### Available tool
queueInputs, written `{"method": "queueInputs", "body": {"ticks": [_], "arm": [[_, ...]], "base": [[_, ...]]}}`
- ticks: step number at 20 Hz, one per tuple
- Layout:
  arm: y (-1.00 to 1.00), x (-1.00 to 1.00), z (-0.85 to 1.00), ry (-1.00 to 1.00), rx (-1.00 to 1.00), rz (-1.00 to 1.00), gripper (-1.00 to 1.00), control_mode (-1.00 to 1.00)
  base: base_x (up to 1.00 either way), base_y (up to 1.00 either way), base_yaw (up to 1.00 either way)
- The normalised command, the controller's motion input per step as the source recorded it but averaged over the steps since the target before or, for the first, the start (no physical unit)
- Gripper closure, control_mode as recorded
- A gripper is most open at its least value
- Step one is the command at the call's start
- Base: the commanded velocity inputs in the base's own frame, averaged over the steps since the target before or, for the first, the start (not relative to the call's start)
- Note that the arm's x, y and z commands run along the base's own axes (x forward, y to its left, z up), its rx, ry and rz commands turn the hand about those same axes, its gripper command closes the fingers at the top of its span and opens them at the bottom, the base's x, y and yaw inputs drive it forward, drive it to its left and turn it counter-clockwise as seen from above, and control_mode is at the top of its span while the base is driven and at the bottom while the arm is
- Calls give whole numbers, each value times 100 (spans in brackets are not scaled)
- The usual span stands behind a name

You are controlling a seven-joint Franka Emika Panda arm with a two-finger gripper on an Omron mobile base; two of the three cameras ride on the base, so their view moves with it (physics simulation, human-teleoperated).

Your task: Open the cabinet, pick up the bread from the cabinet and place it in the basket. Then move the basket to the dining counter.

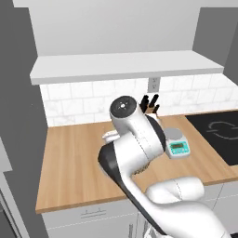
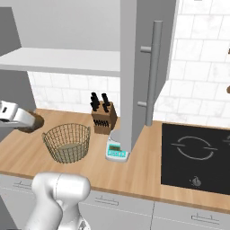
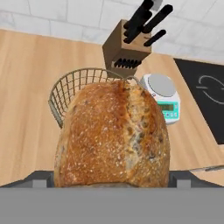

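Carrying the bread, the pincer grips it with jaws spread wide; the basket sits just ahead, so advance and release.

Bread rough, seeded crust; basket wire mesh; counter matt wood

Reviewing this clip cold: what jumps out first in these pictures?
The bread, a golden-brown crusty chunk, looms right in front of the hand camera, held in the hand above the wooden counter. Just beyond it sits the wire basket, with a knife block and a small kitchen scale behind. The cabinet door stands swung open over the counter.
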Motion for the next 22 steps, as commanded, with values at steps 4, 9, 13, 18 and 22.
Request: {"method": "queueInputs", "body": {"ticks": [4,9,13,18,22], "arm": [[0,23,-96,12,-15,0,100,-100],[-6,53,-66,7,-11,-2,100,-100],[-46,61,-9,2,3,-8,100,-100],[-19,69,0,16,13,-1,100,-100],[0,76,0,27,14,0,100,-100]], "base": [[0,0,0],[0,0,0],[0,0,0],[0,0,0],[0,0,0]]}}
